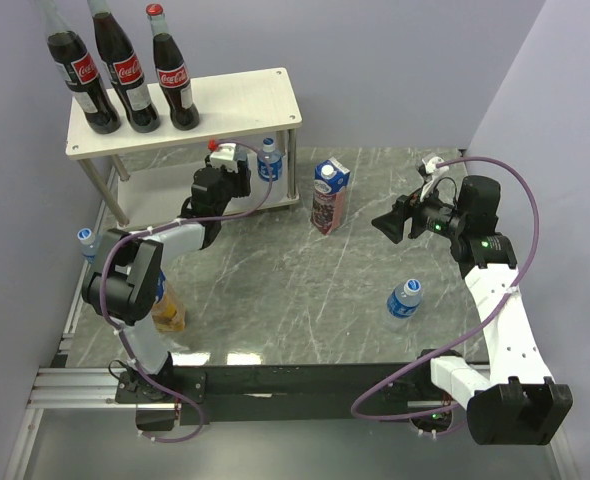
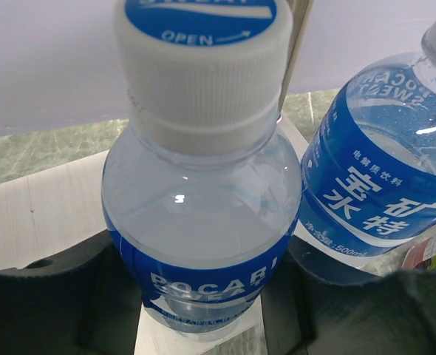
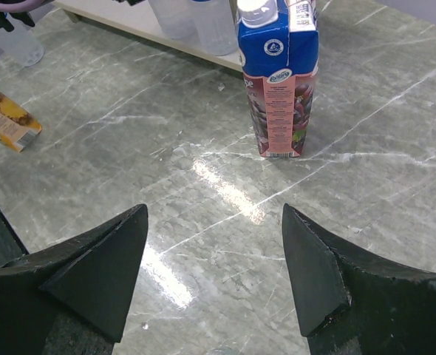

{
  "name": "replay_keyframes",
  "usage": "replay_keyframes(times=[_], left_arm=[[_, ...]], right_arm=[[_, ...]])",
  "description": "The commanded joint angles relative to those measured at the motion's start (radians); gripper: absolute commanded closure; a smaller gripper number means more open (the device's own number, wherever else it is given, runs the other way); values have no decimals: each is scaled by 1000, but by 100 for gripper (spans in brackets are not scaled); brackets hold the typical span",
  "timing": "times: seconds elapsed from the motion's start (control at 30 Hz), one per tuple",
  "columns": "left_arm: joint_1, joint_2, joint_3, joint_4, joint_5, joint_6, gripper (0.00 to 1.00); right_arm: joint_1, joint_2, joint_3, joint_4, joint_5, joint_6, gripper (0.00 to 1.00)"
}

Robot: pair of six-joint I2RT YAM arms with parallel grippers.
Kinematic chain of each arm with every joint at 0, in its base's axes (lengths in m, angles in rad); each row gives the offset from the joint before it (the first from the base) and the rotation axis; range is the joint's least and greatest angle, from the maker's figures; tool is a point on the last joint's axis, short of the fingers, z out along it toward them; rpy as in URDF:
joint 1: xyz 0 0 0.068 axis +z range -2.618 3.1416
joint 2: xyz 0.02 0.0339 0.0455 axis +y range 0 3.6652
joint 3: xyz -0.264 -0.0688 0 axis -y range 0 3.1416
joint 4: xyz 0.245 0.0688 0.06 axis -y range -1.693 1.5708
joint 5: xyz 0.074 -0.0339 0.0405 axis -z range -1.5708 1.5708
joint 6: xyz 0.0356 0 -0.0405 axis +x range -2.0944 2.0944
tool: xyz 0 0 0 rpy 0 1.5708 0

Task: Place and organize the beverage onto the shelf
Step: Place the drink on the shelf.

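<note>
A grey-green marble table [image 1: 275, 290] is filling the overhead view. Clock directions here are running from its middle, with 12 pointing away from the arm bases.

The shelf [image 1: 245, 100], 1 low rack with 2 whitish boards, is standing at 11 o'clock.

The left gripper [image 2: 203, 310] is reaching in at the lower board. Its dark fingers [image 2: 55, 296] are pressing on both sides of 1 small bottle. The right gripper [image 1: 387, 222] is hovering at 2 o'clock with its jaws spread wide, holding nothing and facing toward 9 o'clock.

2 juice cartons are showing:
- The purple carton [image 1: 329, 196] is standing upright on the table at 12 o'clock, just beside the shelf's right end.
- The yellow carton [image 1: 168, 312] is sitting at 8 o'clock, partly hidden behind the left arm. From the right wrist view it is appearing tilted, but it is standing upright.

3 cola bottles [image 1: 125, 70] with red labels are standing upright in a row on the left half of the top board.

4 blue-labelled water bottles are showing:
- The held water bottle [image 2: 203, 222] is standing upright on the lower board, between the left fingers.
- The second water bottle [image 2: 380, 177] is standing just beside it, at its 3 o'clock in the left wrist view.
- The third water bottle [image 1: 87, 242] is sitting at the table's 9 o'clock edge.
- The fourth water bottle [image 1: 403, 302] is sitting alone on open table at 4 o'clock.
</note>
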Motion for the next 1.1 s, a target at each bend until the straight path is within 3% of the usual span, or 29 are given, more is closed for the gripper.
replay_keyframes(times=[0.0,0.03,0.13,0.43,0.5,0.53,1.07], left_arm=[[3,-39,49,188,-23,7,44],[3,-41,49,188,-23,8,35],[3,-44,45,178,-23,7,24],[3,-70,27,167,-16,-1,17],[3,-79,19,164,-9,-1,9],[3,-88,12,161,-8,-1,1],[3,-203,-77,124,17,-24,1]], right_arm=[[-7,-9,3,22,-16,-14,21],[-6,-9,1,23,-16,-13,21],[-7,-9,3,23,-16,-14,21],[-12,-10,3,20,-19,-14,21],[-12,-12,3,20,-19,-14,21],[-13,-12,4,22,-21,-14,21],[-20,-11,7,8,-24,-25,21]])
